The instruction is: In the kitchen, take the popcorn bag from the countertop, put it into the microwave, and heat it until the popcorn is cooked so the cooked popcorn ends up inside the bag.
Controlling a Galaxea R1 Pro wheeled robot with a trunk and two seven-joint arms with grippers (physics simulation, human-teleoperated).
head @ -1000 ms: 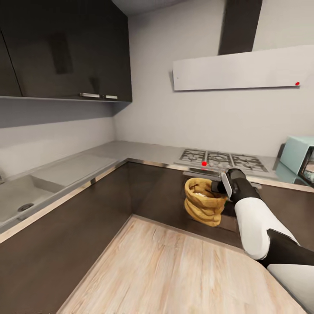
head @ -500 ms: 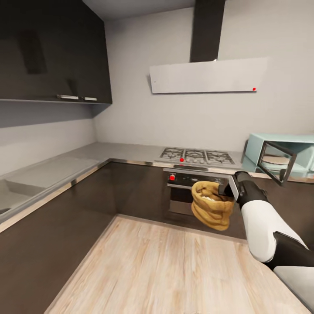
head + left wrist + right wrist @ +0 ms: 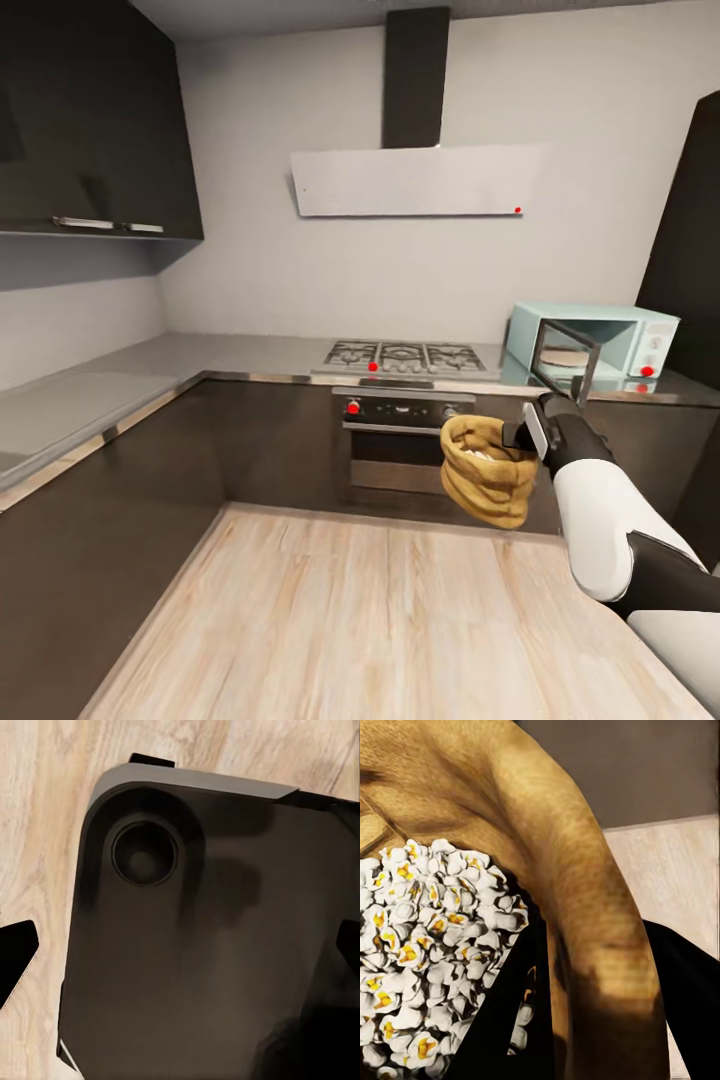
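Popcorn bag (image 3: pixel 487 470): mustard-tan, crumpled, carried in the air above the wood floor (image 3: pixel 380 620), its rolled rim pinched in the closed right gripper (image 3: pixel 520 436); white popcorn (image 3: pixel 427 945) fills it just beside the gripper's fingers. Microwave (image 3: pixel 592 340): mint-blue, door swung open, on the countertop (image 3: pixel 250 355) beyond and above the gripper. Left gripper: opening cannot be told.

My right arm (image 3: pixel 600 520) wears a glossy white shell over the forearm, with a black wrist and a black elbow joint. My right gripper (image 3: pixel 520 432) is dark with a pale grey plate. In the left wrist view my base (image 3: pixel 202 930) looks dark, grey-rimmed, perhaps with a round recess.
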